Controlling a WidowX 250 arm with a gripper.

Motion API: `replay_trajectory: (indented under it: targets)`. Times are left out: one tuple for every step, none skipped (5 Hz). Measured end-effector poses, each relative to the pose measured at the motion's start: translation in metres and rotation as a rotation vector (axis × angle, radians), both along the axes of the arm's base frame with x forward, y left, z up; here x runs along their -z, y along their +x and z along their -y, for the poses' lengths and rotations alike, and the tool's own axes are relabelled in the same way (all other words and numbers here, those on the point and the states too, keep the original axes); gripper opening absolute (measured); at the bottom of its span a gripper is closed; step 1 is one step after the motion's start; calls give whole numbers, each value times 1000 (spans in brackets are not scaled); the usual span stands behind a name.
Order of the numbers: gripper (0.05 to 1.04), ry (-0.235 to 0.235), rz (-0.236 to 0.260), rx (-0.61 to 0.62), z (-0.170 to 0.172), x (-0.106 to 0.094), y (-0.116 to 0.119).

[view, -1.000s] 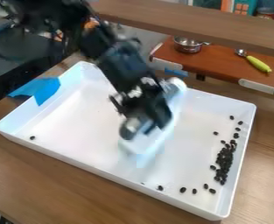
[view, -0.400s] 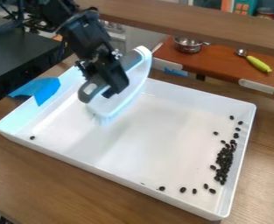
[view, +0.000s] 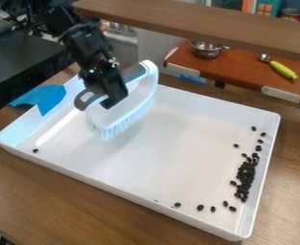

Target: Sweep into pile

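Note:
The black gripper (view: 107, 95) hangs over the upper left part of the white tray (view: 69, 167), shut on the handle of a white brush (view: 142, 93). The brush is tilted, with its bristles facing down toward the tray floor. Most of the dark beans (view: 245, 177) lie in a dense cluster along the tray's right wall. Several loose beans (view: 201, 207) are strung out near the front right edge, and a few lie above the cluster. One single bean (view: 35, 150) rests in the left corner.
Blue tape (view: 50, 98) covers part of the tray's left rim. A wooden shelf (view: 197, 24) spans the back. Behind it stand a metal pot (view: 206, 49) and a spoon with a yellow-green handle (view: 283, 70) on a reddish-brown surface.
The gripper and brush have moved from the tray's middle to its upper left, then slightly farther left and lower. The bean cluster looks unchanged; one front bean shifted slightly.

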State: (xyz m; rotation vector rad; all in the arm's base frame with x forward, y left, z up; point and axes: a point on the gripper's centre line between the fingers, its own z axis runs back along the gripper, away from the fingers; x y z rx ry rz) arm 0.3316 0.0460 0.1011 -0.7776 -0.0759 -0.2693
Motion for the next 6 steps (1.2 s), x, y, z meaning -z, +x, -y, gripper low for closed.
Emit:
replay_trajectory:
  targets:
    - [490, -65, -106, 10, -14, 8, 4]
    - [490, -125, -202, 27, -20, 16, 0]
    - [558, -125, -221, 38, -27, 17, -7]
    - [868, -115, -214, 43, -40, 21, -17]
    - [1012, -42, -165, 42, -45, 7, -20]
    - [1008, 17, -179, 20, -52, 1, -20]
